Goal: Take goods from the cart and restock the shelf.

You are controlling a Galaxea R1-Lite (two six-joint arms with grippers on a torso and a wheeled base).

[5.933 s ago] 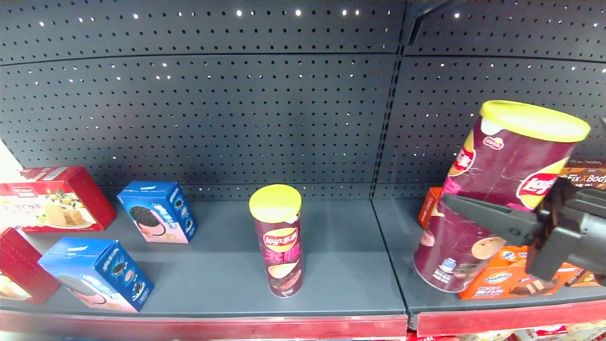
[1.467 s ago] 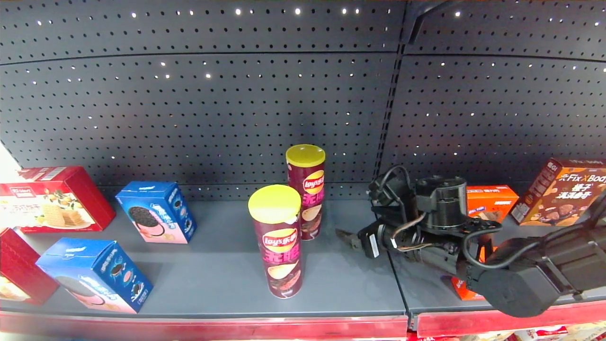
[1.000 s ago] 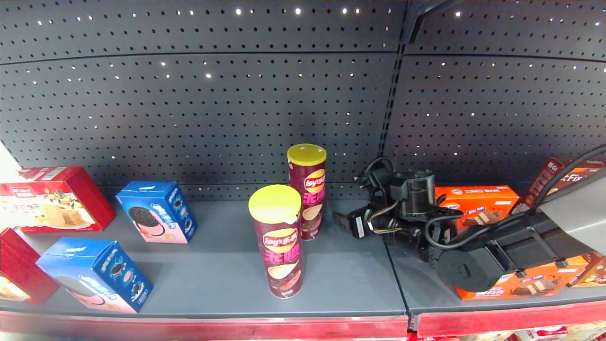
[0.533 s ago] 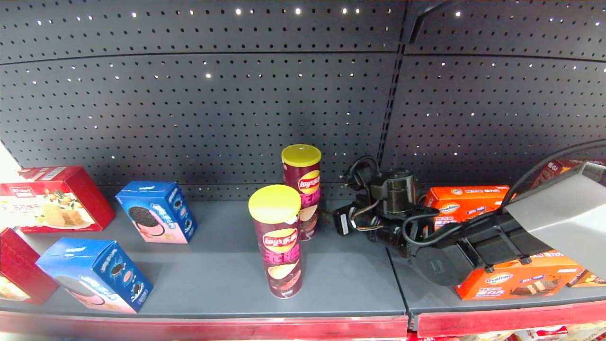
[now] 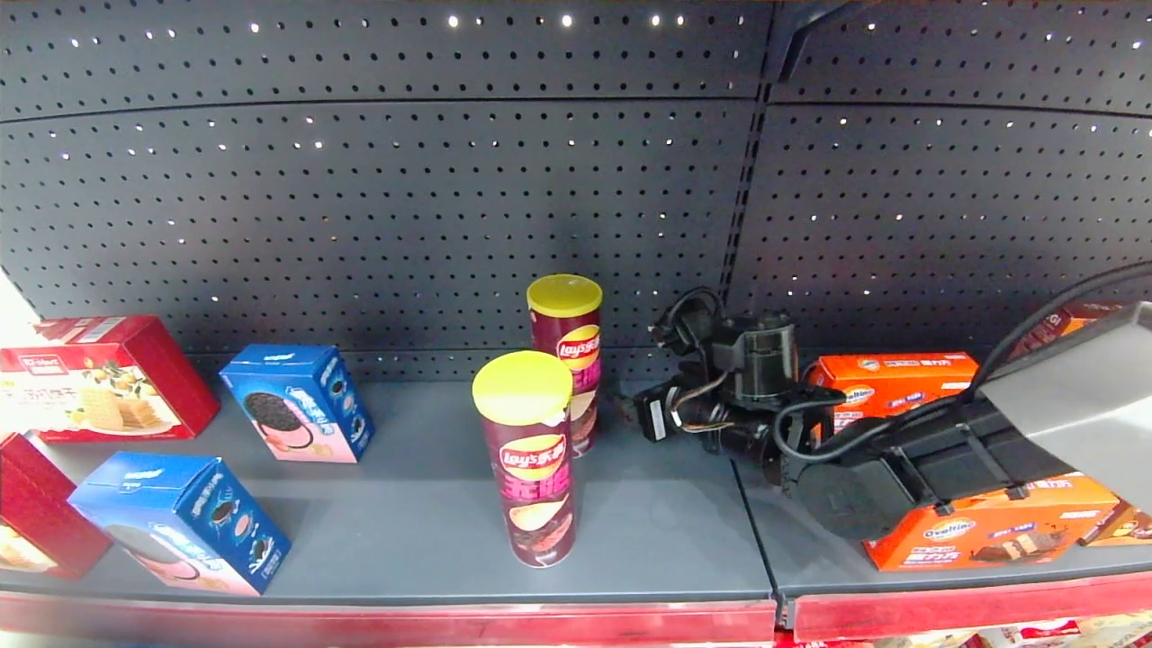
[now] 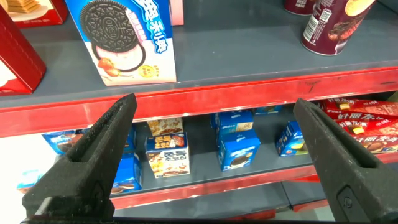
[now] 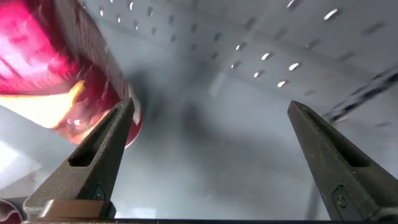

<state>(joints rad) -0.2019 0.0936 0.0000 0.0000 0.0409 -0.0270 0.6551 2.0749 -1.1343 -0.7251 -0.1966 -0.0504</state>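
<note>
A: Right hand, state?
B: Right hand [image 7: 210, 106] is spread wide with nothing between the fingers. In the head view its arm lies low over the shelf [image 5: 666, 540], coming in from the right edge, with the wrist just right of centre.

A: The cans?
B: Two, both upright, with yellow lids. The rear can [image 5: 564, 346] stands at centre frame, close to the pegboard [image 5: 405, 207]. The front can [image 5: 531, 459] stands ahead of it and a little left, overlapping it in the picture (whether they touch, cannot tell).

A: Hand relative to the rear can?
B: Just right of it. In the right wrist view one finger [image 7: 93, 162] crosses the can's maroon side. The can sits outside the gap, not in it. Contact cannot be told.

A: Left hand?
B: Left hand [image 6: 214, 99] is also wide open and empty, held in front of the shelf's red lip [image 6: 249, 96]. Its camera catches the front blue box [image 6: 121, 40] and the front can's base on the shelf, and small packets on a lower tier [image 6: 236, 149].

A: Other stock?
B: In the head view the rear blue box [image 5: 300, 402] is left of centre and the red boxes [image 5: 103, 378] are at the far left edge. The orange boxes [image 5: 891, 382] are on the right, partly behind the arm.
</note>
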